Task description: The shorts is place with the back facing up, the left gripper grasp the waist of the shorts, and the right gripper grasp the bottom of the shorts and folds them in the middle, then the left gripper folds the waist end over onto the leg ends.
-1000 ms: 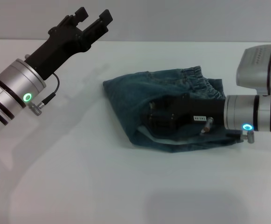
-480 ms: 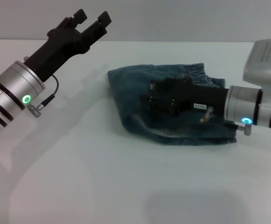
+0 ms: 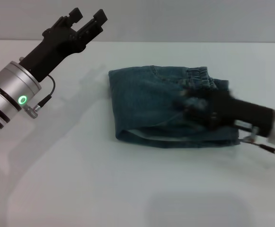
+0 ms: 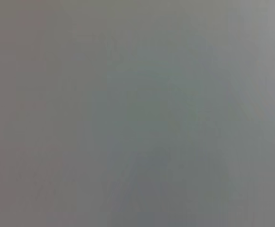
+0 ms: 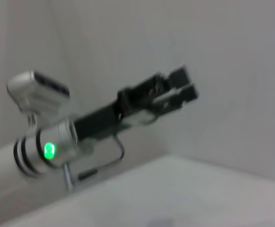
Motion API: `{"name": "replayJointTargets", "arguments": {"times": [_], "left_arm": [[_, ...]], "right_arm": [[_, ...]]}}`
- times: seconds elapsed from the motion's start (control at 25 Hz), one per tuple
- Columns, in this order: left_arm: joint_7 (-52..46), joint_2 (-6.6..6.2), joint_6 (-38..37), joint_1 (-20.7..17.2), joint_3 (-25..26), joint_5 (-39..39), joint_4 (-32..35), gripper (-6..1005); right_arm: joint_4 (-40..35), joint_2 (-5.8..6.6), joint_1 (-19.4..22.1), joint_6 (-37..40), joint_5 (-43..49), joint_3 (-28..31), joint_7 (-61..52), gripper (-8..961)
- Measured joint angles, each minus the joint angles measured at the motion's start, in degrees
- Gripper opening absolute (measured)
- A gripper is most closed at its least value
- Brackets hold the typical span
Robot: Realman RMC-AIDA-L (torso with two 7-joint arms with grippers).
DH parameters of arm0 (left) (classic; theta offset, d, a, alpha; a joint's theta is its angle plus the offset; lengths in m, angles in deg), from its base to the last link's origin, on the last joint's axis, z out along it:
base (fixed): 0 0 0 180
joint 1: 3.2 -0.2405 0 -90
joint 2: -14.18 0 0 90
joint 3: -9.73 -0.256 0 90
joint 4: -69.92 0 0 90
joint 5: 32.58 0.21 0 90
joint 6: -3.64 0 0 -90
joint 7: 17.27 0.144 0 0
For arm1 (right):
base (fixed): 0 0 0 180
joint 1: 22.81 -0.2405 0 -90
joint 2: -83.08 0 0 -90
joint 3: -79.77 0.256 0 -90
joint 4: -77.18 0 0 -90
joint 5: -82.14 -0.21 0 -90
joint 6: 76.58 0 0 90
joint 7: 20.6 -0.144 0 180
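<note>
Head view shows the white tabletop [image 3: 80, 189] with the long faded blue denim shorts [image 3: 146, 104] lying folded into a compact bundle right of centre, a pale hem edge along the near side and the gathered, ruffled elastic waist of the shorts [image 3: 201, 75] at the far right corner of the bundle. The black two-fingered right gripper [image 3: 191, 106] is raised above the right half of the denim, streaked with motion; whether its fingers are parted or closed I cannot tell. Farther off and well apart from the cloth, the black two-fingered left gripper [image 3: 86, 18] hangs raised at the upper left with its fingers spread and nothing between them; the right wrist view shows it the same way [image 5: 187, 86].

Risk, as I judge it: if the right gripper dips and drags on the top layer, it may pull the fold askew or open it again, and the left gripper is too far off to pin the cloth.

Compared with half a second ago, the right arm has slid back toward the right edge, uncovering more denim, the bundle lies flatter, and the left gripper has stayed at about the same height.
</note>
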Motion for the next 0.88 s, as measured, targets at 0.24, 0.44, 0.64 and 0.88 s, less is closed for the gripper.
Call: {"name": "replayJointTargets", "arguments": {"times": [0.24,0.44,0.64,0.88], "left_arm": [[0.8,0.01,0.0,-0.7,0.2,-1.2,0.0,842],[3.6,0.01,-1.3,-2.4,0.2,-4.5,0.0,842],[8.8,0.12,-5.3,-3.9,0.2,-11.1,-3.8,842],[16.4,0.44,-18.4,-5.7,0.1,-21.2,-12.5,842]], "right_arm": [[-0.9,0.18,10.8,6.3,-20.4,1.2,12.3,527],[3.1,0.02,17.1,12.6,-40.3,1.7,28.0,527],[11.7,-0.05,19.2,19.5,-58.3,4.1,43.2,527],[18.0,-0.06,20.1,22.1,-67.7,8.3,52.3,527]]}}
